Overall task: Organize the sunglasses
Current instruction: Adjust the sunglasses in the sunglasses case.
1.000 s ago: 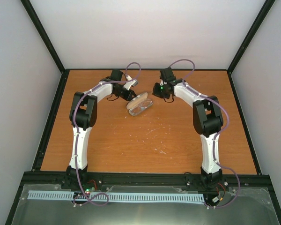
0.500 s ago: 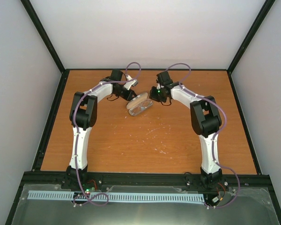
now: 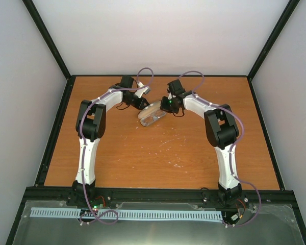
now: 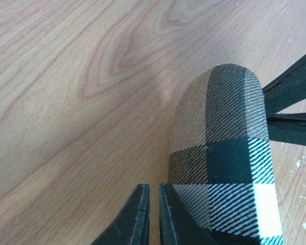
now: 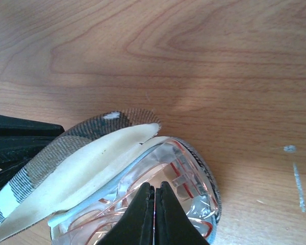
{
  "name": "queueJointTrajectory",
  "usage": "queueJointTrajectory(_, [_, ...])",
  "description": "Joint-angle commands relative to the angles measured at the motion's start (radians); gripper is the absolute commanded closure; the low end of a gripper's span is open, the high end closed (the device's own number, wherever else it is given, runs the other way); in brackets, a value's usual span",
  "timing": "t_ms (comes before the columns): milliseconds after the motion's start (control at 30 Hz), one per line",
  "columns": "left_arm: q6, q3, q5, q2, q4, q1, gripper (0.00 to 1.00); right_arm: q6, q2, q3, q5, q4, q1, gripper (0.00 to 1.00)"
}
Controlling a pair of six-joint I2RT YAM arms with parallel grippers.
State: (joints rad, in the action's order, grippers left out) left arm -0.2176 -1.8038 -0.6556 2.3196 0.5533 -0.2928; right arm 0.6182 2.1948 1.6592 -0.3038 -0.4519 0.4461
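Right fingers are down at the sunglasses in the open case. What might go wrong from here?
The shut right fingers are at the sunglasses; pushing harder may scratch or crack them. The lid, beside the shut left fingers, hangs half open; pushing it now may close it on the right fingers.

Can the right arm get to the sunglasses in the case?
Probably yes. The case stands open, and the right gripper, shut, is right over the sunglasses with nothing between. It would need to open to grab them.
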Motion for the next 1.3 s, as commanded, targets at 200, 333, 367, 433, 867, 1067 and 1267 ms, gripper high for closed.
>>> queueJointTrajectory(200, [0.014, -0.014, -0.018, -0.043, -0.016, -0.008, 0.90, 0.002, 0.009, 0.001, 0.019, -0.006, 0.018, 0.97])
queueJointTrajectory(333, [0.012, -0.012, -0.016, -0.047, -0.015, -0.009, 0.90, -0.012, -0.016, 0.020, 0.049, -0.027, 0.013, 0.97])
queueJointTrajectory(367, [0.012, -0.012, -0.016, -0.048, -0.015, -0.008, 0.90, -0.014, -0.030, 0.020, 0.060, -0.027, 0.010, 0.97])
queueJointTrajectory(433, [0.011, -0.011, -0.015, -0.050, -0.014, -0.008, 0.90, -0.016, -0.060, 0.024, 0.080, -0.022, -0.001, 0.97])
queueJointTrajectory(867, [0.012, -0.009, -0.012, -0.054, -0.016, -0.022, 0.90, 0.036, -0.197, -0.201, 0.075, 0.056, -0.032, 0.97])
queueJointTrajectory(1067, [0.013, 0.000, -0.009, -0.057, -0.014, -0.026, 0.90, 0.063, -0.160, -0.271, 0.031, 0.086, 0.025, 0.97])
queueJointTrajectory(1267, [0.011, 0.012, -0.003, -0.063, -0.018, -0.030, 0.90, 0.100, -0.127, -0.281, 0.000, 0.127, 0.066, 0.97])
